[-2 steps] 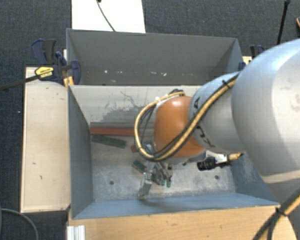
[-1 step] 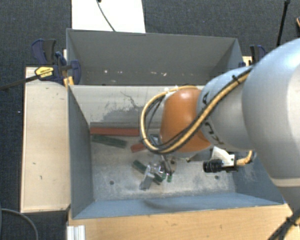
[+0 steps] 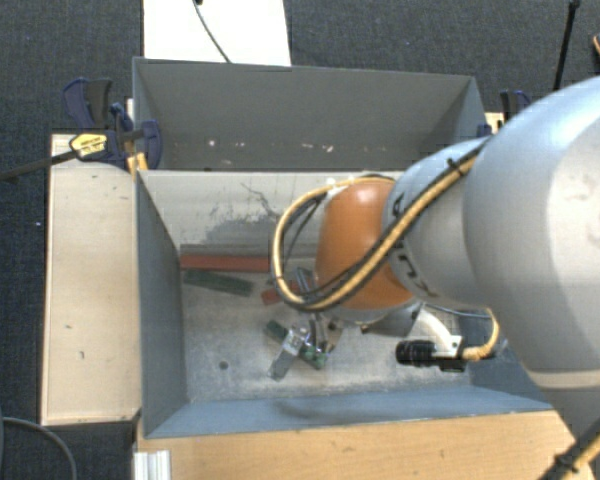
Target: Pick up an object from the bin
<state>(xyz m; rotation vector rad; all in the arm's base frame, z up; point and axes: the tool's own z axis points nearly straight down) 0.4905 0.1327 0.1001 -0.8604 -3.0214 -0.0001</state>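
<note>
Camera view, read from the lower edge of the frame upward.

Lowest: front wall of the bin (image 3: 380, 408), with bare grey floor just above it at lower left.

Next, at lower centre: gripper (image 3: 300, 348), hung low, close over the floor, beneath the orange cover (image 3: 355, 238) of the wrist. Could not be told whether spread or pressed together; nothing plainly shown pinched. A greenish bit (image 3: 320, 359) touching the tip at its lower right, not to be judged either a loose thing or a part of the tool.

To the right, under the arm: black stub (image 3: 418, 353), lying left to right, likewise not told apart from the robot's own fittings.

Just up and left of the tip, near but apparently not touching: small dark green piece (image 3: 276, 329), the closest plainly loose thing and judged the likeliest pick. Appeared to lie with its long axis from upper left to lower right, so pointing roughly toward the tip. Judged to call for a short shift up and left, with the closing line set across that axis, not along it.

Farther up and left, well apart from the tip: dark green bar (image 3: 220, 281), long axis nearly left to right, dipping slightly at its right end.

Farthest, just above that bar and close to the foot of the back wall: red-brown bar (image 3: 225, 261), also lying left to right, its right end hidden behind the cables.
</note>
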